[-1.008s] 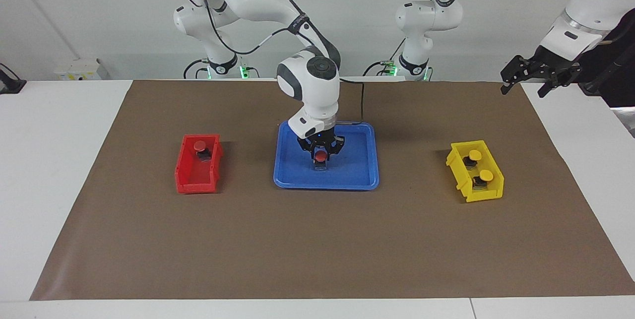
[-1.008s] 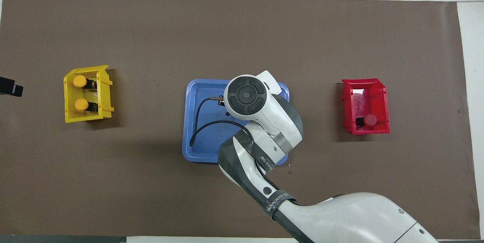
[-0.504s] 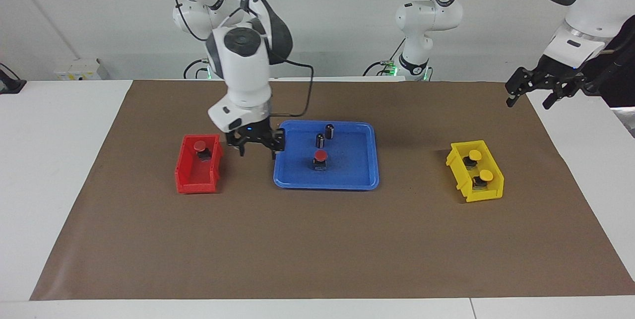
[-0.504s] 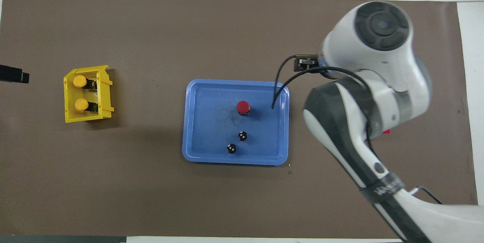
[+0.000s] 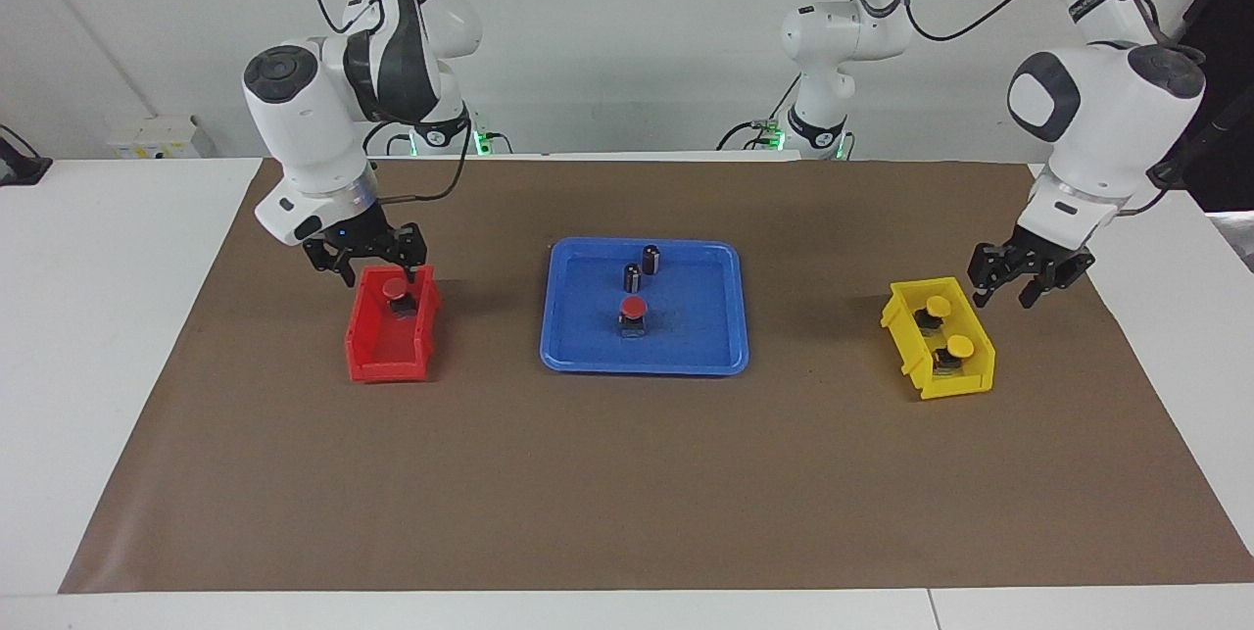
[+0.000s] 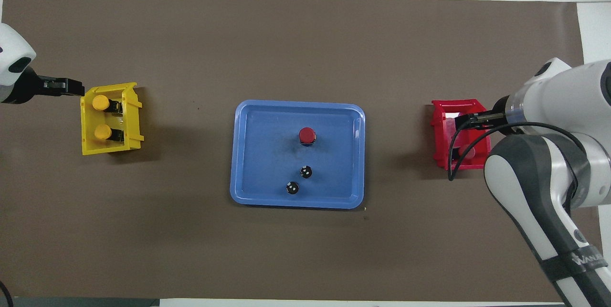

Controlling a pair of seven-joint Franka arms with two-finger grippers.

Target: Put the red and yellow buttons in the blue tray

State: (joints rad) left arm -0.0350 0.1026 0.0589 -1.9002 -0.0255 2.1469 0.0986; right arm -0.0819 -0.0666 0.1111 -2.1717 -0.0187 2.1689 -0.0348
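Note:
The blue tray (image 5: 578, 356) (image 6: 246, 116) lies mid-table. One red button (image 5: 633, 308) (image 6: 307, 135) stands in it. A second red button (image 5: 396, 290) sits in the red bin (image 5: 377, 361) (image 6: 441, 111). Two yellow buttons (image 5: 939, 306) (image 5: 959, 347) sit in the yellow bin (image 5: 906, 336) (image 6: 112, 147); they also show in the overhead view (image 6: 100, 102) (image 6: 101, 131). My right gripper (image 5: 377, 269) is open and empty, just over the red bin's rim and its button. My left gripper (image 5: 1007, 295) is open and empty, over the mat beside the yellow bin.
Two dark capless cylinders (image 5: 651, 258) (image 5: 633, 277) stand in the tray, nearer to the robots than the red button. A brown mat (image 5: 627, 473) covers the table. In the overhead view my right arm (image 6: 534, 173) covers part of the red bin.
My right gripper let go of the red button in the tray and swung over to the red bin. My left gripper came down from the table's end to beside the yellow bin.

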